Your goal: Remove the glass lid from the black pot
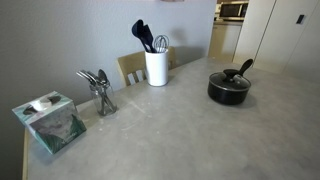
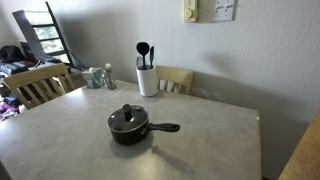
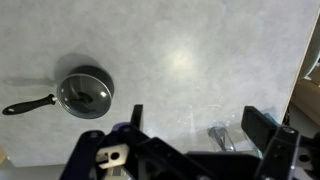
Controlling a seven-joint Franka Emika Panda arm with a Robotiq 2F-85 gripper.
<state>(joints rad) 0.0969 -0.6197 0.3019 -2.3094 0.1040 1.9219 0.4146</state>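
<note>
Wrist view: the glass lid [image 3: 80, 90] sits closed on the black pot [image 2: 128, 134], on the open middle of the table [image 2: 215, 140], inward from the edge where the utensils stand. The lid is a round clear disc, apparently with a metal rim, and has a small black knob [image 2: 126, 112] at its centre. The pot is low, round and matt black, and its long handle [image 3: 28, 104] runs out to one side.

Handling, as a judgement: the lid is stiff, smooth and breakable, and probably fairly light. Its rim lies flush in the pot and offers no purchase, so the knob is the only sound place to hold it. A small pot may shift if the lift is not vertical.

The gripper [image 3: 198, 122] hangs above the table, well apart from the pot. Its dark fingers [image 3: 135, 118] are spread wide with nothing between them.

Near the far edge in an exterior view stand a white cylindrical holder [image 1: 156, 68] of dark utensils and a caddy of metal spoons [image 1: 100, 90]. A tissue box [image 1: 50, 120] lies beside the spoons. The tabletop is grey, smooth and faintly mottled.
</note>
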